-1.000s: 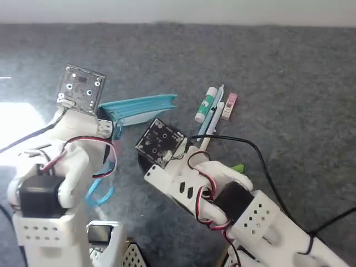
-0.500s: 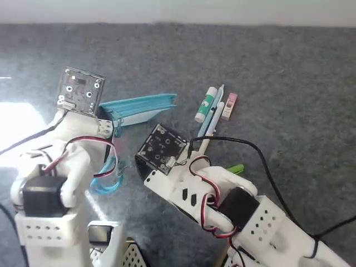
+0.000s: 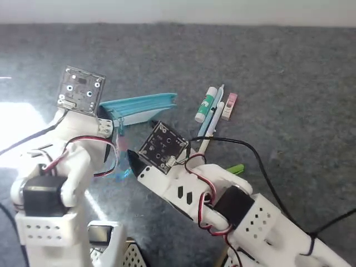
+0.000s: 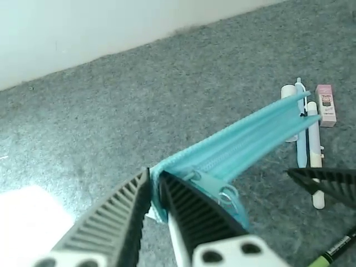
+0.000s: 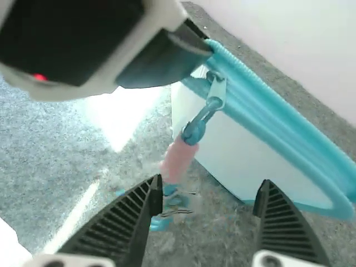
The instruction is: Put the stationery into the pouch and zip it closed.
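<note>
The teal pouch (image 3: 142, 107) is held well above the table, left of the middle, and my left gripper (image 3: 114, 127) is shut on its near end. In the left wrist view the fingers (image 4: 183, 214) clamp the pouch (image 4: 245, 142) beside the zipper. My right gripper (image 5: 211, 183) is open, its jaws either side of a pink charm (image 5: 178, 161) and teal strap hanging from the zipper pull (image 5: 214, 92). Beyond the pouch's far end lie a glue stick (image 3: 204, 104), a light blue pen (image 3: 211, 114) and a pink eraser (image 3: 230, 107). A green pen (image 3: 236, 168) lies by the right arm.
Grey carpet-like cloth (image 3: 289, 72) covers the table, with free room at the far side and right. A bright patch of light (image 3: 16, 119) falls at the left. Black cables (image 3: 261, 167) trail across the right arm.
My right gripper has pushed left toward the pouch's zipper pull. The hanging teal strap has been drawn up and in toward it. The left gripper has kept its hold.
</note>
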You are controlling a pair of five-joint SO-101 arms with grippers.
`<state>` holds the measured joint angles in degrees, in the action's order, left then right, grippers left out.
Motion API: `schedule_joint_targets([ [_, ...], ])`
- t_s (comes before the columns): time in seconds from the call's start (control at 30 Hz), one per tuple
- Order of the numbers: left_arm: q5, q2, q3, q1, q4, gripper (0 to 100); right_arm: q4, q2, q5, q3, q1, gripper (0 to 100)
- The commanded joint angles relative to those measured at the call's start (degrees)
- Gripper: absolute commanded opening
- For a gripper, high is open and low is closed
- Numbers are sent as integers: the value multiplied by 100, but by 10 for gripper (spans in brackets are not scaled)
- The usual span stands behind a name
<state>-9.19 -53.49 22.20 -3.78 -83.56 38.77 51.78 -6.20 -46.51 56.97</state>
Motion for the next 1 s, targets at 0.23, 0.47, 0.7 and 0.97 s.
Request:
schedule_joint_targets([
  [0.23,26,79,31,0,97,12,-541,-295,343,79,22,263],
  [0.47,26,79,48,9,141,12,-532,-303,677,141,22,263],
  [0.7,-18,79,22,-299,123,12,-857,-743,826,246,-13,263],
  [0.97,-220,79,13,-624,123,12,-884,-1191,1187,598,22,263],
])
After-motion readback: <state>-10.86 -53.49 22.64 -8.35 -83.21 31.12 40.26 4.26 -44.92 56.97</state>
